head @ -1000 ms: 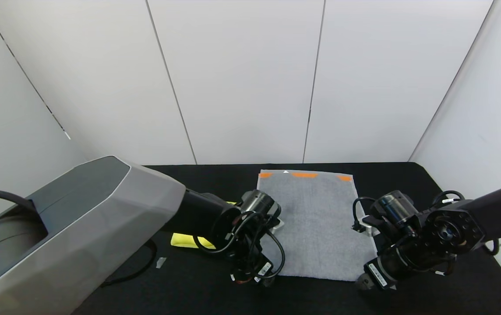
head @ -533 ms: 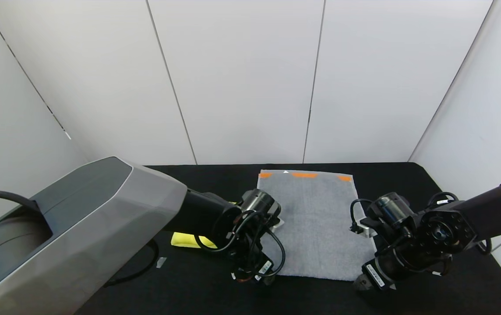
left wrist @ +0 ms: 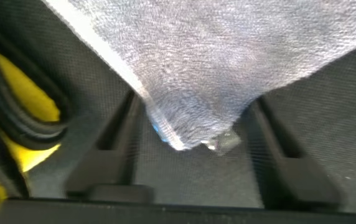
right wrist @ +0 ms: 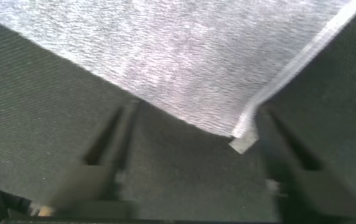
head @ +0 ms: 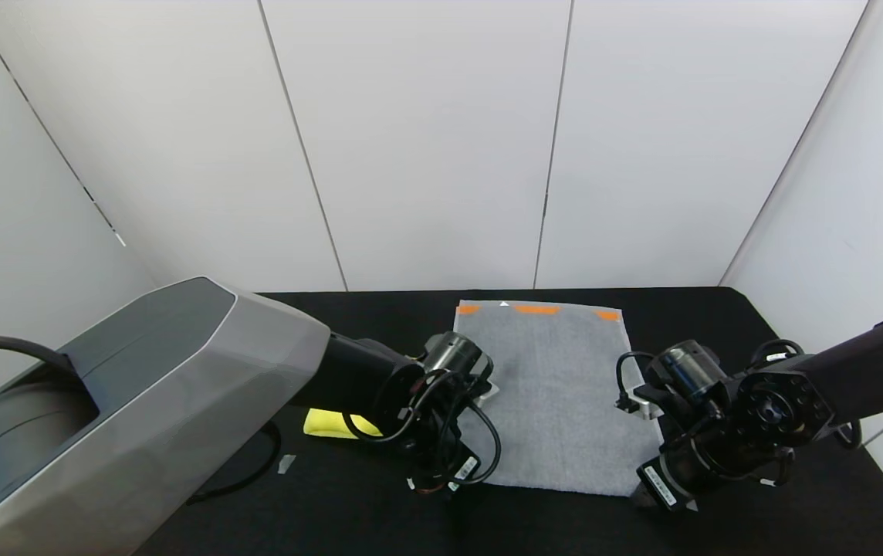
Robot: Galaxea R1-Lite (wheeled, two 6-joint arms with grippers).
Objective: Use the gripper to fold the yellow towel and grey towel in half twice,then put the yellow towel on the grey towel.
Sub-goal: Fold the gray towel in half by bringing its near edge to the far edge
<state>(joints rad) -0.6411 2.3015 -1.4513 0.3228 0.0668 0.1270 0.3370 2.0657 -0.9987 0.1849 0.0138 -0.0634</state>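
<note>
The grey towel (head: 557, 394) lies flat on the black table (head: 758, 525), its orange band at the far end; the yellow towel (head: 327, 423) sits just beside its left edge; left gripper (left wrist: 190, 146) and right gripper (right wrist: 190, 149) each straddle a near corner, jaws spread, nothing pinched yet; both should close together and low, catching only the hem
</note>
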